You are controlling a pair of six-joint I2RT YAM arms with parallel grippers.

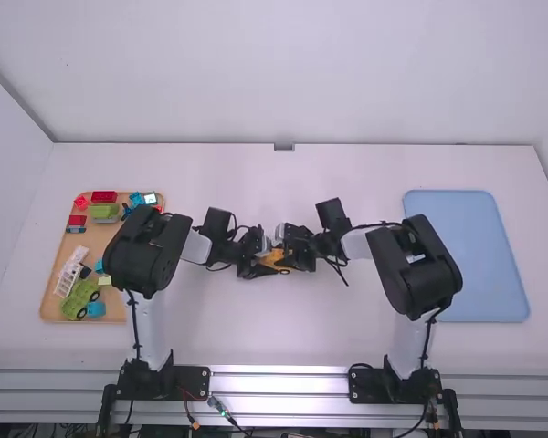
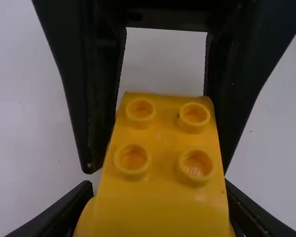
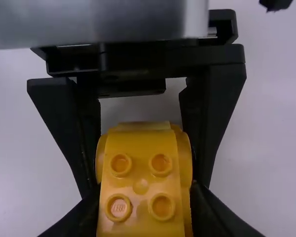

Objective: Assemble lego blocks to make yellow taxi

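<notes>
In the high view my left gripper [image 1: 256,259] and right gripper [image 1: 297,251] face each other over the middle of the table, with the yellow block assembly [image 1: 275,259] between them. Four round studs show on the yellow assembly [image 2: 164,133] in the left wrist view, where my left gripper [image 2: 158,185] is shut on its near end and the other gripper's fingers flank its far end. My right gripper [image 3: 144,187] is partly open around the yellow assembly [image 3: 140,185], which has studs and wider rounded sides. Seams between its pieces are hard to tell.
A wooden tray [image 1: 47,306] at the left holds several loose blocks, among them a green wheeled piece [image 1: 79,299], a white ladder-like piece [image 1: 71,270] and a red block [image 1: 103,196]. A blue tray [image 1: 466,255] lies at the right, beyond the right arm.
</notes>
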